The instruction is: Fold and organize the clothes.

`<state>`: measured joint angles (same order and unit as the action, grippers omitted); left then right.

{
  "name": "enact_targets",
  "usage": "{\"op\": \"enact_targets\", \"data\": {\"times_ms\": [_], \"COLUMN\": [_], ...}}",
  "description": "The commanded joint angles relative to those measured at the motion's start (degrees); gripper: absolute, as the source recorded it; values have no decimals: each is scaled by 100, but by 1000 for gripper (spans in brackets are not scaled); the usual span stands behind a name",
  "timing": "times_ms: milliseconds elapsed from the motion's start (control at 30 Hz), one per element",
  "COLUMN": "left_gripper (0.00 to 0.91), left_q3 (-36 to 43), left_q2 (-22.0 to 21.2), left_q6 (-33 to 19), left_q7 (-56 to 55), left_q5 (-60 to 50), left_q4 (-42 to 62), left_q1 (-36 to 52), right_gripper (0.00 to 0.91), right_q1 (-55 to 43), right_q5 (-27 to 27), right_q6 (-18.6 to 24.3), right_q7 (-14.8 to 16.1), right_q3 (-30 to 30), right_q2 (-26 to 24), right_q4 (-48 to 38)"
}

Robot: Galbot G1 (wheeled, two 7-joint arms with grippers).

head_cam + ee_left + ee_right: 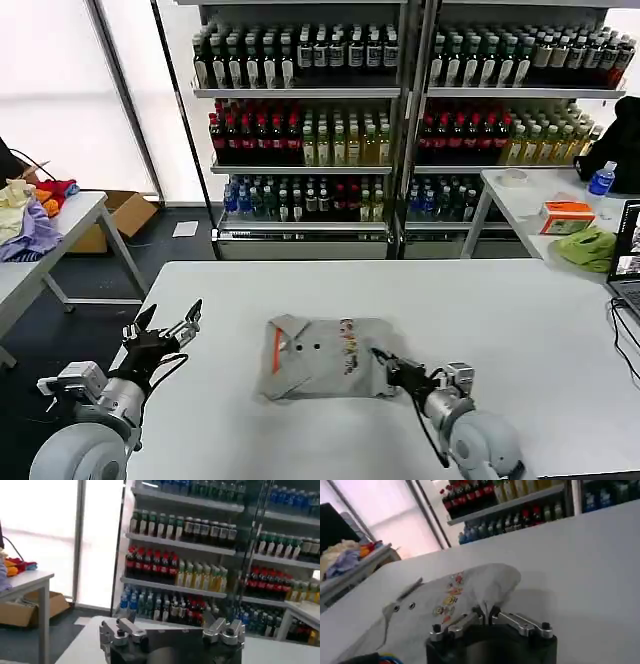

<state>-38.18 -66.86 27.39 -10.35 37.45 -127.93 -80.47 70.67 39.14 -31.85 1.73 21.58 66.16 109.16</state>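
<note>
Now our right gripper (388, 366) pinches the grey shirt (320, 370) at centre frame; left gripper (165, 325) spread apart lower left; bottle shelves (400, 110) fill the top

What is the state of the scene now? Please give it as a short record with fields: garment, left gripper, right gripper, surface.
garment: grey shirt, partly folded, lying on the table, chest print and orange-red collar visible
left gripper: open, raised near the table's left edge, apart from the shirt
right gripper: shut on the shirt's edge on the robot's right, cloth pinched between its fingers
surface: white table
</note>
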Motion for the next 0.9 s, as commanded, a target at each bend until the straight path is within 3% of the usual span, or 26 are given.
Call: {"op": "enact_targets", "data": {"times_ms": [33, 133, 200, 300, 400, 533, 633, 733, 767, 900], "left_gripper": [907, 907, 907, 907, 907, 907, 907, 907, 907, 907], "left_q3": [174, 186, 178, 83, -9, -85, -136, -183, -198, -204], "left_q2": [-78, -100, -112, -112, -112, -126, -154, -181, -187, -217], "left_q6": [-58, -49, -62, -73, -74, -76, -93, -113, -120, -152], "left_q7": [3, 3, 9, 26, 50, 98, 117, 122, 123, 166], "left_q5": [-69, -143, -138, -121, -122, -127, -128, -145, -145, -183], "left_q4": [29, 21, -2, -61, -80, -142, -220, -218, -224, -201], "left_q1": [-134, -194, -245, -292, -319, -392, -429, -448, -463, -527], "right_gripper": [907, 907, 907, 907, 907, 907, 907, 907, 907, 907], "right_q1": [188, 216, 226, 328, 294, -45, -476, -835, -991, -901], "right_q5": [-548, -1254, -1332, -1871, -1967, -2045, -2127, -2387, -2432, -2415], "right_q6": [127, 295, 211, 146, 124, 1, 78, 264, 376, 447], "right_q7": [93, 48, -77, -168, -408, -840, -1045, -1157, -1358, -1618], "right_q3": [709, 716, 860, 1016, 946, 361, -658, -1272, -1512, -1612], "right_q2": [-930, -785, -714, -683, -517, -133, 163, 594, 882, 1124], "right_q4": [146, 261, 347, 560, 812, 1059, 858, 111, -342, -901]}}
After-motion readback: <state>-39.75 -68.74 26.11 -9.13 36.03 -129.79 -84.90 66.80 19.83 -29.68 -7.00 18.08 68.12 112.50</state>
